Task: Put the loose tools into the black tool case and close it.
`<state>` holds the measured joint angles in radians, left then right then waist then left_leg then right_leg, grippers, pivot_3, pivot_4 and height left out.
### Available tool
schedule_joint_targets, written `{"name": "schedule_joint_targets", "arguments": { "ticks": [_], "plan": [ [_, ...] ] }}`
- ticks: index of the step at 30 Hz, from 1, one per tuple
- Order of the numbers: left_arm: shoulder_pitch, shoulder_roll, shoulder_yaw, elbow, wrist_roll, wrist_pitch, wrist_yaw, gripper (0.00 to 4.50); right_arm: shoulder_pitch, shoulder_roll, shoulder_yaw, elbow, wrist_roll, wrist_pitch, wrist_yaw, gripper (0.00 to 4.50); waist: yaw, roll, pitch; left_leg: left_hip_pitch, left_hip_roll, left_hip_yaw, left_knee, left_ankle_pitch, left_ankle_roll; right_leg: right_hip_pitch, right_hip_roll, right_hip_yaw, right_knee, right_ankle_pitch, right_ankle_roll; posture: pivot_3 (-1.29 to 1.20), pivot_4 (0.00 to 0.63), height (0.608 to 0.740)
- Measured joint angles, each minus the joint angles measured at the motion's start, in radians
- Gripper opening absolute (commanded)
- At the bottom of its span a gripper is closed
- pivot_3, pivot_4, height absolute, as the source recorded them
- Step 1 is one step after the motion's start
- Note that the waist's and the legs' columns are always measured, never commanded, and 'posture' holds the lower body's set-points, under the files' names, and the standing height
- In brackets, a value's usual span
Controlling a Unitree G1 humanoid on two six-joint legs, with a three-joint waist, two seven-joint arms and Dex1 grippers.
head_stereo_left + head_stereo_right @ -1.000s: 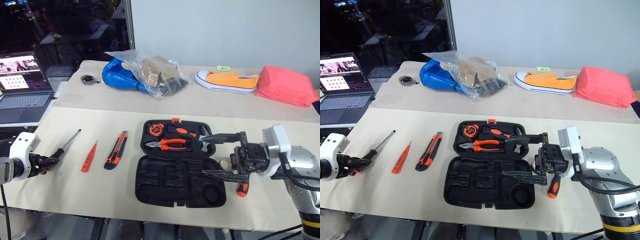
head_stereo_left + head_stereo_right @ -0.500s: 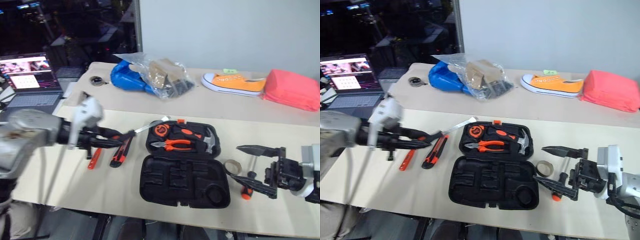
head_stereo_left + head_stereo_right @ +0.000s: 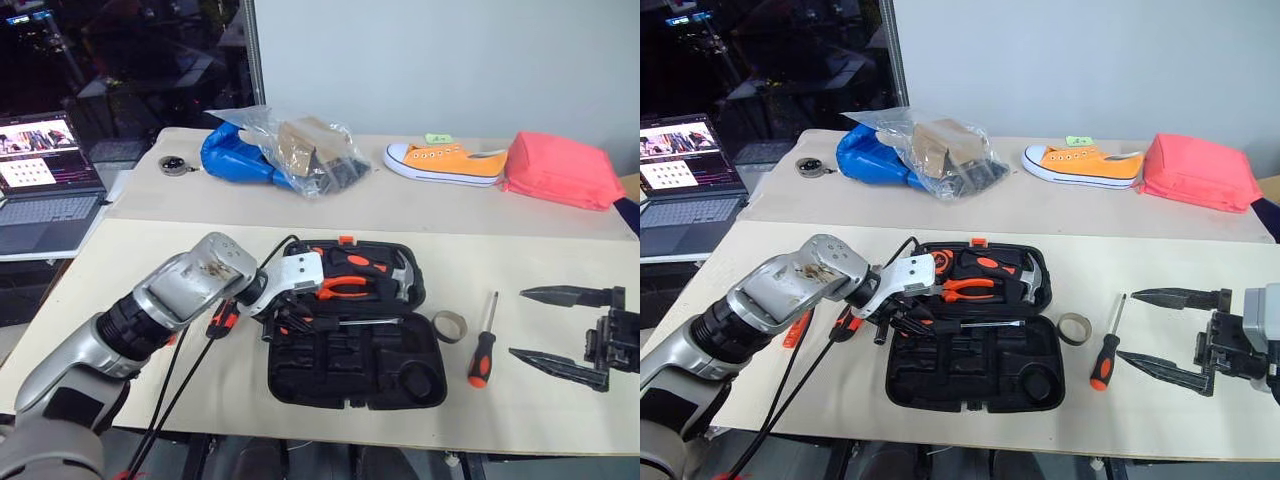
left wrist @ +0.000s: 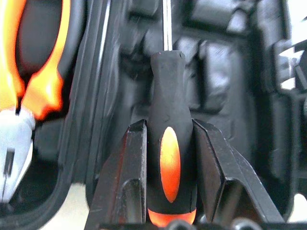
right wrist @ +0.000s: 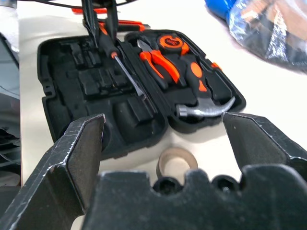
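The left arm reaches in across the near-left part of the table, its wrist bent down and toward the right. The left gripper (image 4: 169, 143) has its fingers (image 4: 132, 158) clamped on a screwdriver handle. Over the table's near-right corner, the right gripper (image 3: 568, 325) hangs roughly level, jaws spread wide and empty.

Tool case (image 3: 350, 355) lies open mid-bench (image 3: 540, 270); pliers (image 3: 345, 287) and hammer (image 3: 385, 272) in its far half; tape roll (image 3: 449, 325), then screwdriver (image 3: 481, 345), to its right.
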<state>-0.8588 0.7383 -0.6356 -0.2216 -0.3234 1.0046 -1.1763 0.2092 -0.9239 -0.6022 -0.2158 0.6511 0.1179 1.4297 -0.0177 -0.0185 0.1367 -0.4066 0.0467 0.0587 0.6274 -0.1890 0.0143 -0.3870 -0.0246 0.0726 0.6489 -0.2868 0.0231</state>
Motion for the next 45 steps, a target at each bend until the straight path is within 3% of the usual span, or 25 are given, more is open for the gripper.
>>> {"name": "schedule_joint_targets", "arguments": {
  "ticks": [13,19,24,25,28,32,37,45],
  "plan": [
    [-0.007,-0.028,-0.065,0.136,0.136,-0.173,-0.048,1.24,-0.094,-0.031,0.052,-0.057,0.024,0.037,0.008,4.5,0.005,0.0,0.0,0.0,0.0,0.0,0.0,0.0,0.0,0.0,0.0,0.0,0.0,0.001,-0.001,0.0,0.15,0.74],
    [-0.007,-0.041,-0.059,0.175,0.168,-0.238,-0.073,3.1,-0.126,-0.037,0.088,-0.057,0.03,0.046,0.01,4.5,0.007,0.0,0.0,-0.001,0.0,0.0,0.001,0.0,0.0,0.0,0.0,-0.001,0.0,0.001,-0.002,0.0,0.15,0.74],
    [0.021,0.011,0.107,0.036,0.092,-0.194,-0.082,3.1,-0.125,-0.037,0.095,-0.057,0.03,0.048,0.008,4.5,0.003,0.001,-0.001,-0.001,0.001,-0.001,0.001,0.0,0.001,0.0,0.0,0.0,0.0,0.003,-0.004,0.0,0.15,0.74],
    [0.054,0.007,0.164,0.001,0.068,-0.18,-0.065,2.54,-0.125,-0.037,0.096,-0.058,0.03,0.048,0.006,4.5,0.003,0.002,-0.001,-0.001,0.001,-0.002,0.001,-0.001,0.001,0.0,0.0,0.001,0.0,0.003,-0.005,0.0,0.15,0.74],
    [0.184,-0.031,0.255,-0.034,0.04,-0.199,0.004,1.6,-0.123,-0.036,0.099,-0.06,0.035,0.058,-0.001,4.5,0.004,0.003,-0.002,0.0,0.001,-0.003,0.001,-0.001,0.001,0.0,-0.001,0.0,0.0,0.004,-0.006,0.0,0.15,0.74],
    [0.331,-0.116,0.276,-0.034,0.045,-0.274,0.102,0.09,-0.118,-0.035,0.1,-0.072,0.04,0.067,-0.011,4.5,0.007,0.003,-0.002,0.0,0.001,-0.004,0.002,-0.001,0.001,0.001,-0.001,0.0,0.001,0.004,-0.006,0.0,0.15,0.74],
    [0.422,-0.219,0.287,0.021,0.113,-0.423,0.265,0.02,-0.098,-0.035,0.098,-0.095,0.046,0.091,-0.017,4.5,0.012,0.003,-0.002,0.001,0.001,-0.004,0.003,-0.001,0.001,0.002,-0.001,0.0,0.001,0.005,-0.006,0.0,0.15,0.74],
    [0.46,-0.226,0.256,0.049,0.183,-0.515,0.306,0.02,-0.067,-0.035,0.062,-0.124,0.072,0.136,-0.017,4.5,0.005,0.005,-0.004,0.002,0.001,-0.003,0.003,-0.001,0.001,0.003,-0.001,0.001,0.001,0.005,-0.006,0.0,0.15,0.74]
  ]
}}
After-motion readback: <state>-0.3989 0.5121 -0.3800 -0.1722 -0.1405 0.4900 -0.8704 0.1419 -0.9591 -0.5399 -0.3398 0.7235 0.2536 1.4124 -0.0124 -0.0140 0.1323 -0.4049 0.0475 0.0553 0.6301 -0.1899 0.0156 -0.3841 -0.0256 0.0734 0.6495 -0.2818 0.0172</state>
